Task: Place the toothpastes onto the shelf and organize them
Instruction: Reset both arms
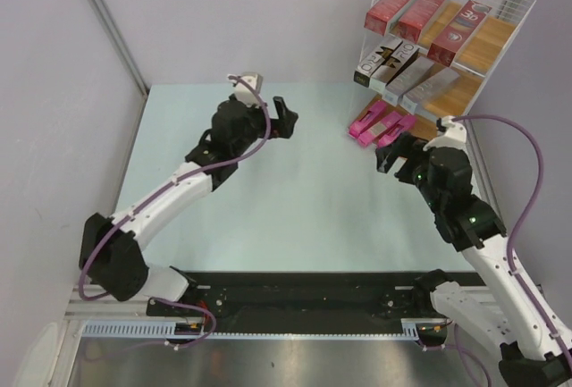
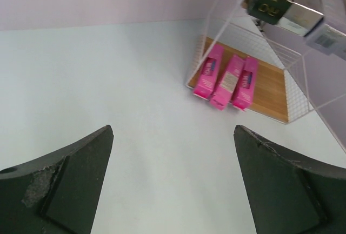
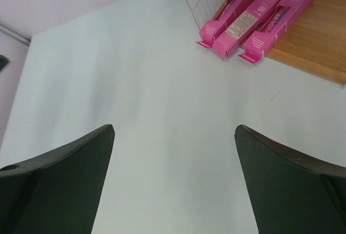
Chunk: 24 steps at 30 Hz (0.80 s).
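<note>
The shelf [image 1: 493, 44], a white wire rack, stands at the table's far right corner. Three dark red toothpastes [image 1: 424, 12] lie side by side on its top board. On the middle board are two black-and-white and two silver-grey ones [image 1: 407, 74], and three pink ones [image 1: 379, 126] lie on the bottom board. My left gripper [image 1: 286, 117] hangs open over the table's middle, left of the shelf, holding nothing. Near the pink cartons my right gripper [image 1: 396, 152] is open and empty as well. The left wrist view shows its gripper [image 2: 173, 128], the pink cartons [image 2: 226, 81] and the silver ones [image 2: 286, 7]. In the right wrist view its gripper [image 3: 174, 128] faces the pink cartons [image 3: 251, 13].
Grey walls close in the table on the left and at the back, with a metal post [image 1: 107, 25] in the far left corner. A black rail [image 1: 304, 302] carrying both arm bases runs along the near edge. Purple cables [image 1: 527, 150] loop off each arm.
</note>
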Available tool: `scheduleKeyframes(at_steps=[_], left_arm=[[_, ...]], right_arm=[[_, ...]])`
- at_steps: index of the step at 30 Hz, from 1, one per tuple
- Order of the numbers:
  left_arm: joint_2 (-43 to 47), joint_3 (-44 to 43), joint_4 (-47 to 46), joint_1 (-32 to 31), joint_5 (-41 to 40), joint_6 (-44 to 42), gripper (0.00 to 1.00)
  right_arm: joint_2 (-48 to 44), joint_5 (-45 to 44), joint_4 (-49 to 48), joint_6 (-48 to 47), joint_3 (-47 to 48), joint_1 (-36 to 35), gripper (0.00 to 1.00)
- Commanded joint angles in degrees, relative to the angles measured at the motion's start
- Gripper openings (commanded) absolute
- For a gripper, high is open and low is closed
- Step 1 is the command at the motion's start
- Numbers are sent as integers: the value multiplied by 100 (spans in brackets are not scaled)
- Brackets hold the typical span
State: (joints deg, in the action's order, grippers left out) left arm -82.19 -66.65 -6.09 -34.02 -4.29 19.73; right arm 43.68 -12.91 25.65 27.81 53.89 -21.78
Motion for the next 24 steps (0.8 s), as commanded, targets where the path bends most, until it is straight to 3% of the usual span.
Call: scheduleKeyframes(at_steps=[1,7,15,24], left_arm=[[677,467,791,360,157,-206,100],[1337,1276,1294,853,52,-57,100],[2505,2920,917,1328,192,215,100],[2304,3545,706,1486,472,480,100]], right_arm=[[158,-783,-16,-153,-246,-475,100],[237,-661,28,-39,-791,-555,100],[202,-485,20,128,-1609,-555,100],[246,-511,-148,137,-1750,-547,100]])
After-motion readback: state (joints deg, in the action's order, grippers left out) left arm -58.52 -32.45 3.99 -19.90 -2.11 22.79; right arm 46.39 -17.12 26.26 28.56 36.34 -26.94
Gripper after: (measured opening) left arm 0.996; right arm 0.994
